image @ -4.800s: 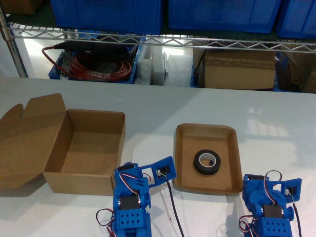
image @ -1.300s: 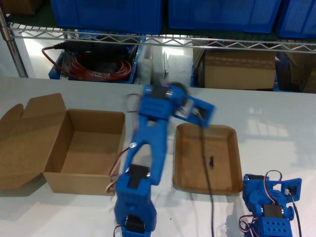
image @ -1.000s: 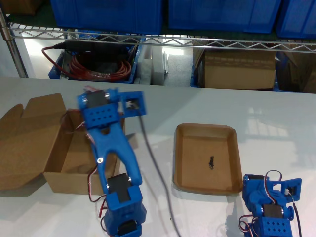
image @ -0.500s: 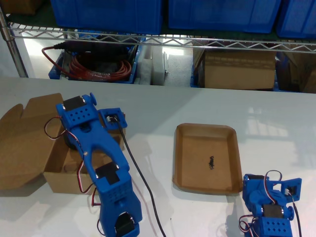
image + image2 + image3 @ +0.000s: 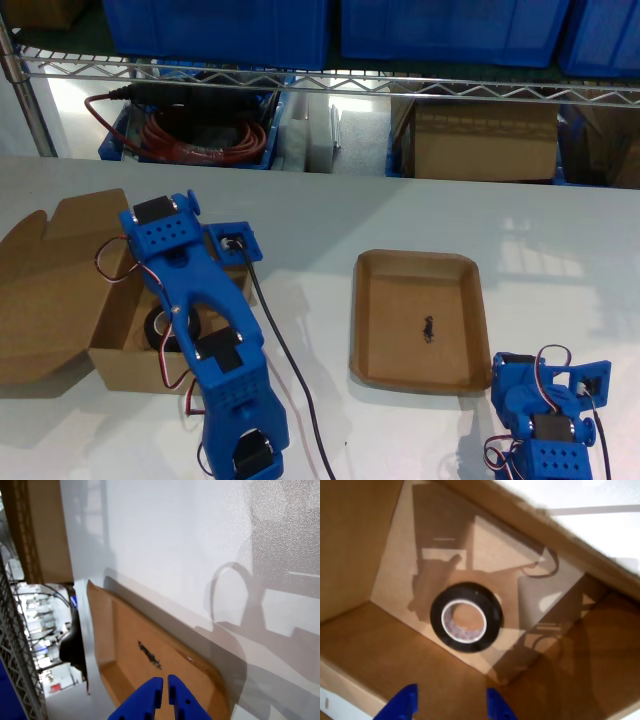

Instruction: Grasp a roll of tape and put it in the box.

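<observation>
Exterior view: my second gripper (image 5: 150, 290) hangs over the box (image 5: 130, 365), arm reaching in from the 6 o'clock edge of the view. The roll of tape (image 5: 168, 330) now lies flat on the box floor, partly hidden behind the arm. Half a second ago no tape was visible on that floor; the arm pose is nearly unchanged, so the change reads as a release. The shallow tray (image 5: 372, 365) at about 3 o'clock from the box holds only a dark smudge, no tape. My first gripper (image 5: 596, 378) sits folded at the 5 o'clock corner of this view, parked as in the earlier frames.

First wrist view: my first gripper (image 5: 164, 692) has its two blue tips pressed together, nothing between them. Past the tips, the shallow tray (image 5: 100, 630) on the white table (image 5: 190, 545).

Second wrist view: my second gripper (image 5: 450, 702) has its tips spread wide apart, holding nothing. The roll of tape (image 5: 466, 616) rests free on the box (image 5: 360, 540) floor, pale core up, clear of both tips and not touching any wall.

Judgement: tape is in the box, drop looks done. What's left is pulling the arm up and out without clipping the box wall or the lid flap (image 5: 45, 280).
</observation>
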